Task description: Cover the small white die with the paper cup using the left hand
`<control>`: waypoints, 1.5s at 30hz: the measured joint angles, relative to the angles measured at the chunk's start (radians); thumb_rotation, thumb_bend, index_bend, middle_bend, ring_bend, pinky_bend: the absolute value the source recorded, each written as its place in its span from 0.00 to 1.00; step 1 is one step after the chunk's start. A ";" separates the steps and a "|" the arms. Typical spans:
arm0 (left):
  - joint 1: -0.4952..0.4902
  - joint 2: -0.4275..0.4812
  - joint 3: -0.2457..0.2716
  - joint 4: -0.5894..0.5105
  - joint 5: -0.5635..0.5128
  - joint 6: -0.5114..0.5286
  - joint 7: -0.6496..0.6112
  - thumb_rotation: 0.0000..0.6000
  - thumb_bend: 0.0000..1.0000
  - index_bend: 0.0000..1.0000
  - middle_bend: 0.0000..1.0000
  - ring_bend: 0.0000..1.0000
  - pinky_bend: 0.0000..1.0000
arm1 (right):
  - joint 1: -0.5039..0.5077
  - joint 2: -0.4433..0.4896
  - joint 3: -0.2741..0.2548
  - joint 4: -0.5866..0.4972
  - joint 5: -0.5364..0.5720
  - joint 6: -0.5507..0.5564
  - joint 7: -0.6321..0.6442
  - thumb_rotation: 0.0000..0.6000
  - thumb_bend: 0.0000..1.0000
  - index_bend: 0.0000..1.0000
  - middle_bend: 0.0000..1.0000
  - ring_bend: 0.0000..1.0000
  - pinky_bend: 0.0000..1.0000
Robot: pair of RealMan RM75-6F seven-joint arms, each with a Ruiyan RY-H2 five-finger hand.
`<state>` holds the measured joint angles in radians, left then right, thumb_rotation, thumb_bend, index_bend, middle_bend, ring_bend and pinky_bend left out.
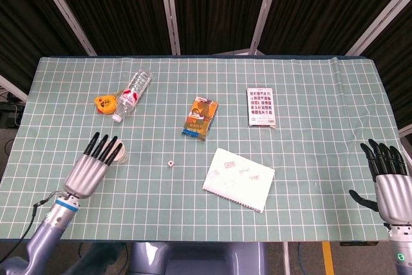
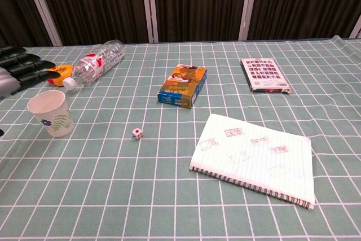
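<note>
the left hand (image 1: 91, 167) hangs above the paper cup (image 2: 51, 114) with fingers extended and apart, holding nothing. the cup stands upright, mouth up, on the checked tablecloth (image 1: 309, 127) — the small white die (image 2: 137, 134) lies apart to its right. the right hand (image 1: 391, 185) sits at the table's right edge, fingers spread — empty.
</note>
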<state>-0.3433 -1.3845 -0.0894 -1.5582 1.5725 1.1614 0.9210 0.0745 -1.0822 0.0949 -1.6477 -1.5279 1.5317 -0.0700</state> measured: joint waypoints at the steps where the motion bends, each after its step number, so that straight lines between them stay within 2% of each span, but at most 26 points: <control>1: -0.011 -0.017 -0.002 0.015 -0.005 -0.012 0.041 1.00 0.00 0.00 0.00 0.00 0.00 | 0.001 -0.001 0.001 0.001 0.003 -0.003 -0.002 1.00 0.00 0.00 0.00 0.00 0.00; 5: -0.058 -0.106 -0.005 0.116 -0.025 -0.051 0.214 1.00 0.00 0.00 0.00 0.00 0.00 | 0.006 -0.006 0.003 0.007 0.016 -0.014 -0.008 1.00 0.00 0.00 0.00 0.00 0.00; 8: -0.083 -0.171 -0.006 0.197 -0.035 -0.060 0.297 1.00 0.00 0.00 0.00 0.00 0.00 | 0.005 -0.004 0.006 0.007 0.019 -0.011 -0.004 1.00 0.00 0.00 0.00 0.00 0.00; 11: -0.101 -0.218 -0.006 0.250 -0.045 -0.053 0.330 1.00 0.00 0.00 0.00 0.00 0.00 | 0.005 -0.002 0.007 0.008 0.020 -0.010 0.002 1.00 0.00 0.00 0.00 0.00 0.00; 16: -0.122 -0.240 0.001 0.283 -0.050 -0.053 0.346 1.00 0.00 0.00 0.00 0.00 0.00 | 0.006 -0.004 0.005 0.013 0.022 -0.013 -0.002 1.00 0.00 0.00 0.00 0.00 0.00; 22: -0.146 -0.262 0.015 0.335 -0.044 -0.052 0.386 1.00 0.00 0.05 0.02 0.01 0.09 | 0.006 -0.004 0.006 0.012 0.024 -0.012 -0.001 1.00 0.00 0.00 0.00 0.00 0.00; 25: -0.157 -0.270 0.025 0.356 -0.030 -0.051 0.377 1.00 0.00 0.13 0.12 0.09 0.17 | 0.007 -0.003 0.007 0.013 0.027 -0.014 0.001 1.00 0.00 0.00 0.00 0.00 0.00; 30: -0.167 -0.285 0.038 0.394 -0.014 -0.043 0.331 1.00 0.00 0.47 0.42 0.37 0.44 | 0.008 -0.004 0.007 0.014 0.029 -0.016 0.002 1.00 0.00 0.00 0.00 0.00 0.00; 32: -0.167 -0.290 0.039 0.408 -0.017 -0.032 0.323 1.00 0.00 0.52 0.46 0.41 0.47 | 0.009 -0.004 0.007 0.015 0.030 -0.019 0.002 1.00 0.00 0.00 0.00 0.00 0.00; 40: -0.157 -0.270 0.014 0.371 -0.049 0.001 0.252 1.00 0.00 0.54 0.47 0.42 0.48 | 0.011 -0.007 0.004 0.016 0.029 -0.022 -0.002 1.00 0.00 0.00 0.00 0.00 0.00; 45: -0.138 -0.217 -0.025 0.255 -0.100 0.024 0.084 1.00 0.00 0.54 0.46 0.42 0.48 | 0.010 -0.008 0.000 0.011 0.022 -0.020 -0.006 1.00 0.00 0.00 0.00 0.00 0.00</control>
<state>-0.4810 -1.6017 -0.1142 -1.3031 1.4727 1.1852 1.0053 0.0848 -1.0901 0.0945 -1.6372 -1.5062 1.5121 -0.0764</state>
